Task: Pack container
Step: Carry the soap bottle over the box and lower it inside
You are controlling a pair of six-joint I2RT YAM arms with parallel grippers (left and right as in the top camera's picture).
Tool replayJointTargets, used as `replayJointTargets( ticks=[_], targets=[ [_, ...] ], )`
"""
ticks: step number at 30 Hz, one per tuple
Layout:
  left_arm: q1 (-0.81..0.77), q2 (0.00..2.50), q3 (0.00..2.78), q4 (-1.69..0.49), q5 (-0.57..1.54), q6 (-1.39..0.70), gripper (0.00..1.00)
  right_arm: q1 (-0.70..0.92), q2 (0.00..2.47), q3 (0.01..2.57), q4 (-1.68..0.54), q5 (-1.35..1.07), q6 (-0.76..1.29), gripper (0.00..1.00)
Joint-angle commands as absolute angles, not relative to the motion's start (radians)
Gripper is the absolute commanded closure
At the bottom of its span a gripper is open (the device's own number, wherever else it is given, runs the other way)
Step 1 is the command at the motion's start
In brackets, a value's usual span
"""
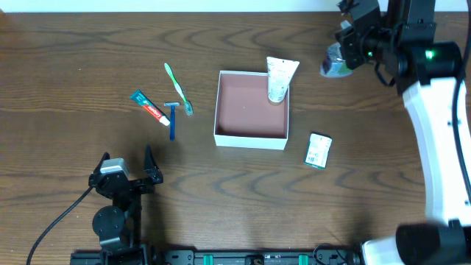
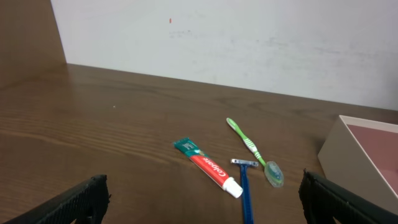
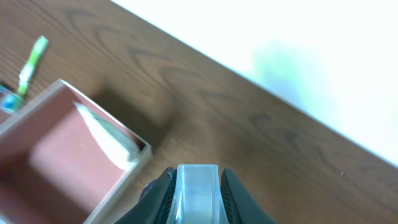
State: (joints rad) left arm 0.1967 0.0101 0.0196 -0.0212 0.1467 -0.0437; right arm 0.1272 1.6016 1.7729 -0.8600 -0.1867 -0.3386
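Note:
The container (image 1: 250,140), a shallow white box with a pink-brown inside, sits mid-table; a white tube (image 1: 280,77) leans in its back right corner. My right gripper (image 1: 342,53) hovers off the box's back right corner, shut on a clear, pale translucent bottle (image 1: 333,66). In the right wrist view the bottle (image 3: 198,177) fills the gap between the jaws of the right gripper (image 3: 198,200), with the container (image 3: 37,155) and the tube (image 3: 106,134) down to the left. My left gripper (image 1: 131,175) rests open near the front left; in its own view the left gripper (image 2: 202,200) holds nothing.
Left of the box lie a toothpaste tube (image 1: 150,107), a blue razor (image 1: 173,118) and a green toothbrush (image 1: 177,87). They also lie ahead of the left gripper: toothpaste tube (image 2: 208,168), razor (image 2: 245,190), toothbrush (image 2: 252,149). A small green-and-white packet (image 1: 319,150) lies right of the box.

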Motion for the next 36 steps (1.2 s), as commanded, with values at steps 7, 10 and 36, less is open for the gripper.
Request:
replayJointTargets(
  ticks=[7, 10, 36],
  targets=[
    [0.203, 0.004, 0.004, -0.059, 0.157, -0.026, 0.02, 0.295, 1.483, 1.806, -0.887, -0.029, -0.117, 0.95],
    [0.203, 0.004, 0.004, -0.059, 0.157, -0.026, 0.02, 0.345, 1.479, 1.806, -0.907, -0.028, -0.051, 0.95],
    [0.203, 0.004, 0.004, -0.059, 0.157, -0.027, 0.02, 0.527, 1.844, 1.770, -0.789, 0.035, -0.152, 0.99]
  ],
)
